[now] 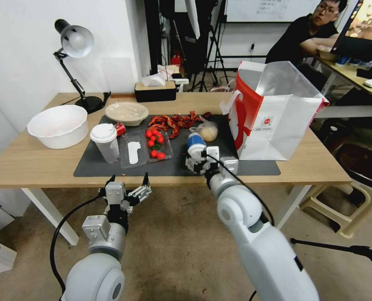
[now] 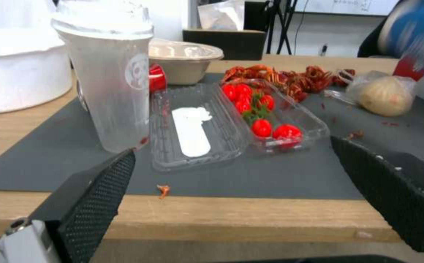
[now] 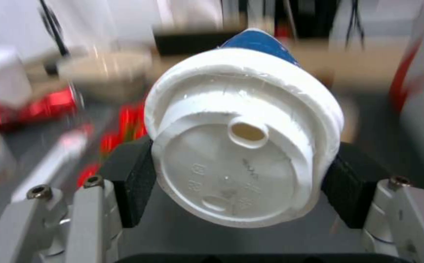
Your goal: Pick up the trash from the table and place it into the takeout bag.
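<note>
Trash lies spread over the dark grey mat (image 1: 110, 169) on the light-wood bench (image 1: 22, 163). The blue cup with white lid (image 3: 243, 146) is clamped between the fingers (image 3: 131, 182) of the right gripper (image 1: 195, 161), lifted above the mat's near middle, just left of the takeout bag (image 1: 273, 125). In the right wrist view the cup lies tilted with its lid toward the camera; the lid has a round sip hole and small embossed marks too faint to read.

The takeout bag stands upright on the mat's right end, mouth open, with silver foil lining, a red side panel and a small red round logo on its white front; any lettering in the logo cannot be read. Just left of the bag sits the knotted clear bag with beige lump (image 1: 208, 131).

The clear cup with white lid (image 1: 105, 142) stands at the mat's left part, a faint round emblem on its wall, unreadable. Beside it lies an open clear clamshell box (image 1: 146, 148) holding cherry tomatoes (image 1: 154, 142). Behind are red crayfish shells (image 1: 173, 121) and the shallow beige bowl (image 1: 126, 113). A large white bowl (image 1: 58, 125) rests off the mat, at the left.

The left gripper (image 1: 127, 182) hovers before the bench's front edge, fingers (image 2: 87, 204) spread apart and holding nothing.
</note>
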You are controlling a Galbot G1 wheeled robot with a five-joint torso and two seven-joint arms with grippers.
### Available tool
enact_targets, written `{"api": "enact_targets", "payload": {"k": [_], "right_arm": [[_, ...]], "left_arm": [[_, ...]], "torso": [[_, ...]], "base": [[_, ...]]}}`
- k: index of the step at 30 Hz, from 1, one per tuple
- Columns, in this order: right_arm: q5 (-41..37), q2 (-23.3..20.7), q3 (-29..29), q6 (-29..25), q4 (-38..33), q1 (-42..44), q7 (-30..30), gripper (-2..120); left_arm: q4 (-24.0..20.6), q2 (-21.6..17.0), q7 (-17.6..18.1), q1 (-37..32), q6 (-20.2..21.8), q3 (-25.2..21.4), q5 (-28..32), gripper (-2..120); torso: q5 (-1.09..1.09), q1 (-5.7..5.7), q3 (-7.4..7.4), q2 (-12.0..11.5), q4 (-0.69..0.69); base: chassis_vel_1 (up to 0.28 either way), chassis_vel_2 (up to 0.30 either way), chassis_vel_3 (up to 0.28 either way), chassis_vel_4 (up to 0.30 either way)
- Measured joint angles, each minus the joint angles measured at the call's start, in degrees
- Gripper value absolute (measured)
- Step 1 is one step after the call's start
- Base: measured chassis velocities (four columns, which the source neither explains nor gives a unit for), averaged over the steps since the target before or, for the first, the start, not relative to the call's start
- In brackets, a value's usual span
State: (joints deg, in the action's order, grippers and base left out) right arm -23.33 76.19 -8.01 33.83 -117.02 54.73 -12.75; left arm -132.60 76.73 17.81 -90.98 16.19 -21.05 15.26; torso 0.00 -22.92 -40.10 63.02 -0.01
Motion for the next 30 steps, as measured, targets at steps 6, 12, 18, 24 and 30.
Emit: {"api": "enact_targets", "payload": {"k": [6,12,18,24,30], "right_arm": [[-3.7,-5.6,-4.4,-5.4,-1.8,-6.9,3.5,68],[-11.0,-8.0,-8.5,-4.7,-2.8,-13.5,-0.3,68],[-16.8,-10.7,-13.1,-3.6,-1.3,-18.5,-5.5,68],[-22.6,-15.0,-17.1,5.4,2.6,-21.0,-13.3,73],[-21.1,-15.2,-17.1,6.0,3.1,-19.9,-13.5,91]], "left_arm": [[-0.3,0.1,0.0,-0.4,-0.1,-0.3,-0.1,100],[-0.3,0.4,0.0,-0.7,-0.2,-0.3,-0.3,100],[-0.3,0.4,0.1,-0.7,-0.2,-0.2,-0.2,100],[-1.0,0.2,0.2,-1.1,0.0,-0.1,0.2,100],[-1.3,0.2,0.0,-1.2,0.4,0.0,0.2,100]], "torso": [[0.01,0.00,0.00,0.0,0.01],[0.02,0.00,0.00,0.0,0.02],[0.02,0.00,0.00,0.0,0.01],[0.01,0.00,0.00,0.0,0.01],[0.00,-0.01,0.00,0.0,0.01]], "base": [[0.000,0.000,0.000,0.000],[0.000,0.000,0.000,0.000],[0.000,0.000,0.000,0.000],[0.000,0.000,0.000,0.000],[0.000,0.000,0.000,0.000]]}}
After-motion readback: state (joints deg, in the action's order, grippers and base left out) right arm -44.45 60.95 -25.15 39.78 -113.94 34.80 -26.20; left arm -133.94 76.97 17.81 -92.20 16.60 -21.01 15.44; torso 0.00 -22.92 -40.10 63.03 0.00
